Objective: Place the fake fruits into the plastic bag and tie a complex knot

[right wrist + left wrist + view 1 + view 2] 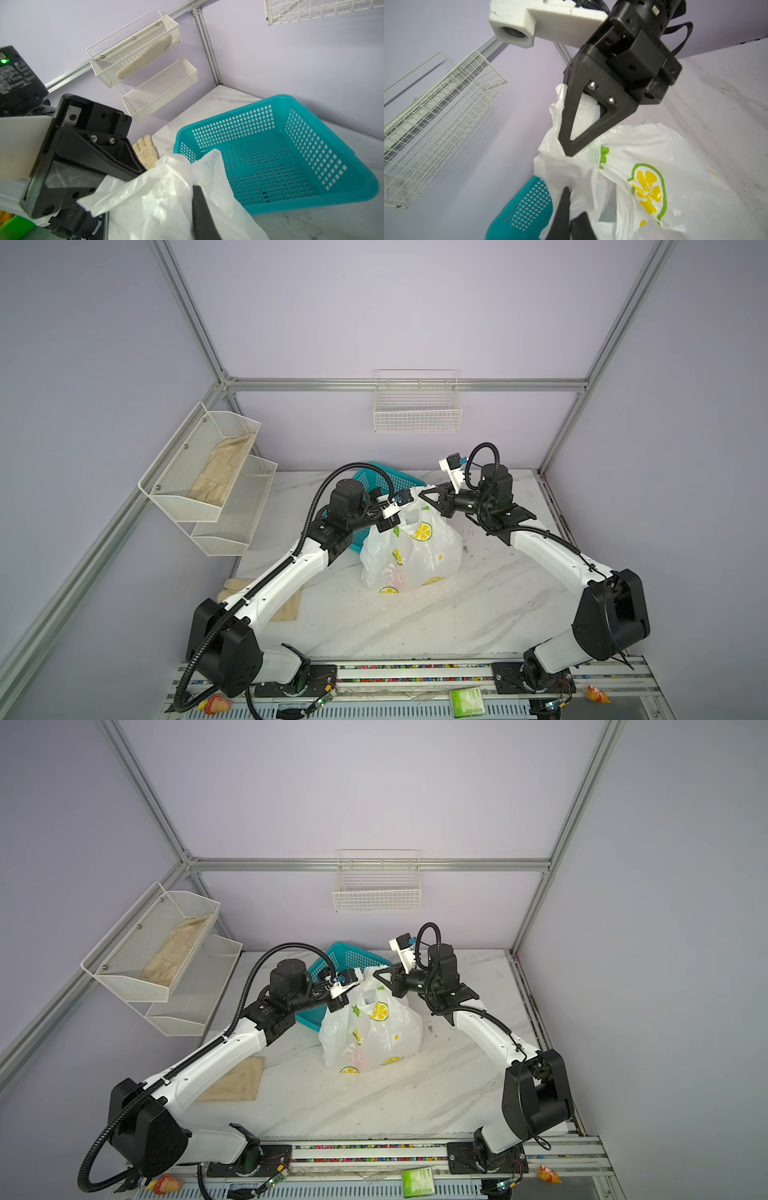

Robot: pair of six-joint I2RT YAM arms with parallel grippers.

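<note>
1. Plastic bag [436,547] stands on the table [457,622], just in front of the teal basket [374,479].
2. Left hand [142,171] is clamped on a gathered bag handle.
3. Right hand [569,152] pinches the bag's top, close beside the left hand.

The translucent white, lemon-printed plastic bag [432,551] stands upright and bulging, its top bunched high.

The plastic bag [411,556] stood at the centre of the table [457,626]; basket [374,479] sat just behind it, to the left; glove [286,605] lay near the table's left edge, before both
</note>
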